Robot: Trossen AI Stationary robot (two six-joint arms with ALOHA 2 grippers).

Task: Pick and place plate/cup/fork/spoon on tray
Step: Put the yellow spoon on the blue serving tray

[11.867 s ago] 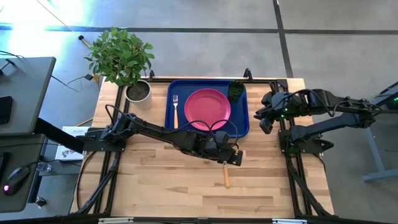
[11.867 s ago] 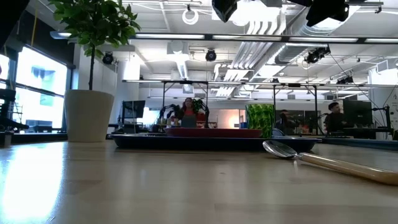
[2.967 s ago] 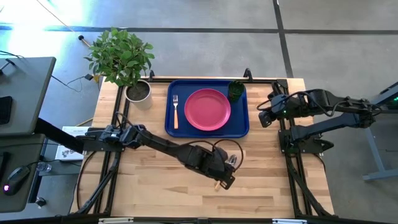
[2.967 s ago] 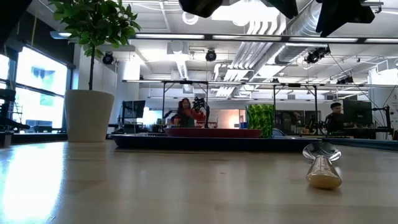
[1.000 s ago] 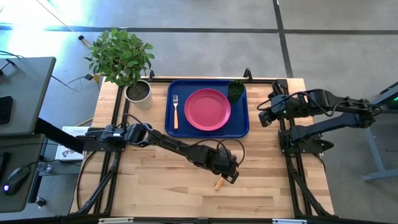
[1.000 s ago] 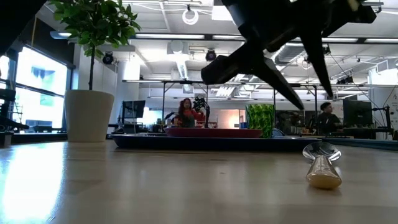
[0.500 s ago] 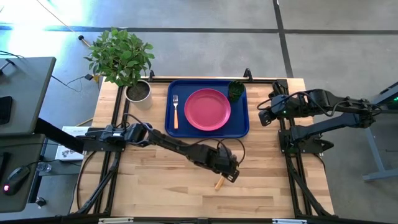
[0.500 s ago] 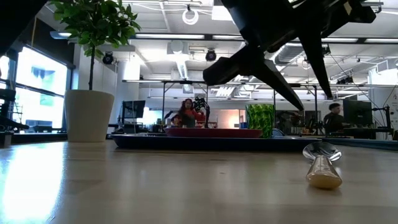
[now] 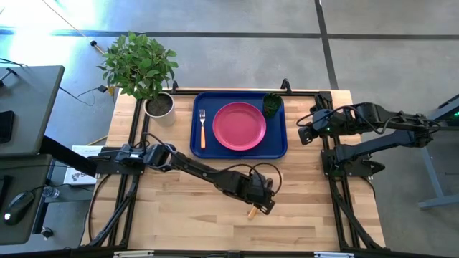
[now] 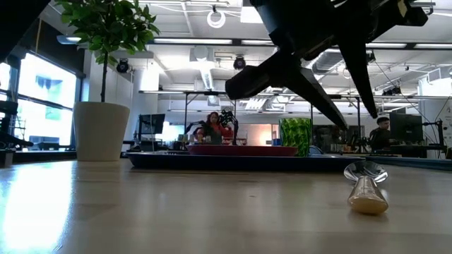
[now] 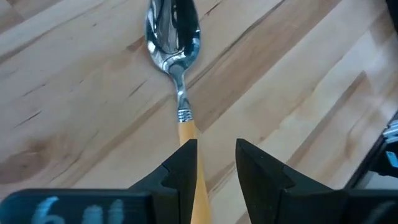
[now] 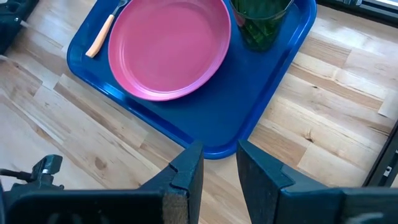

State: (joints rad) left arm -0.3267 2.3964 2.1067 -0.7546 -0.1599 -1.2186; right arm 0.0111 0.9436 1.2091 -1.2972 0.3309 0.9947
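Observation:
The spoon (image 11: 177, 74) lies flat on the wooden table, its silver bowl (image 11: 173, 34) away from my left gripper and its tan-orange handle (image 11: 188, 134) running under the fingers. My left gripper (image 11: 214, 165) hovers open just above the handle, touching nothing. In the high view (image 9: 259, 199) it hides most of the spoon, and only the handle's end (image 9: 252, 212) shows. The pink plate (image 9: 239, 126), the fork (image 9: 202, 127) and the green cup (image 9: 272, 105) sit on the blue tray (image 9: 280, 147). My right gripper (image 9: 304, 136) waits open at the table's right edge.
A potted plant (image 9: 159, 105) stands at the table's far left corner, left of the tray. Bare wood lies between the tray's near rim and the spoon. People show in the room beyond the table in the low view (image 10: 210, 128).
My left gripper has sunk well down toward the spoon and stays open. The spoon has moved.

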